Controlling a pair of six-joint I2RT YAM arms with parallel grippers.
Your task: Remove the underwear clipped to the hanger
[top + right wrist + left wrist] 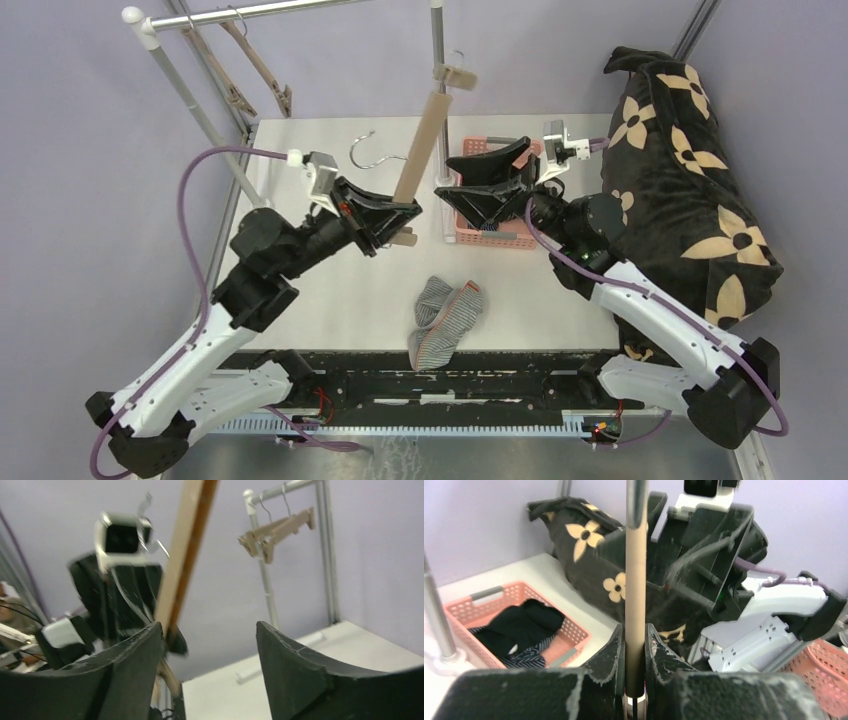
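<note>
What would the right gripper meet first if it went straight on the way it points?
Probably the wooden hanger bar, held by the left gripper: it crosses close ahead of the right gripper, slightly off-centre, though depth is unclear.

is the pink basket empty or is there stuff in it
Not empty. The left wrist view shows a black brief and a navy striped brief lying inside the pink basket.

Left fingers (pixel 609 660) clamp the hanger (pixel 635 580); right fingers (pixel 127 670) spread wide, seemingly beside it; both arms reach inward.
</note>
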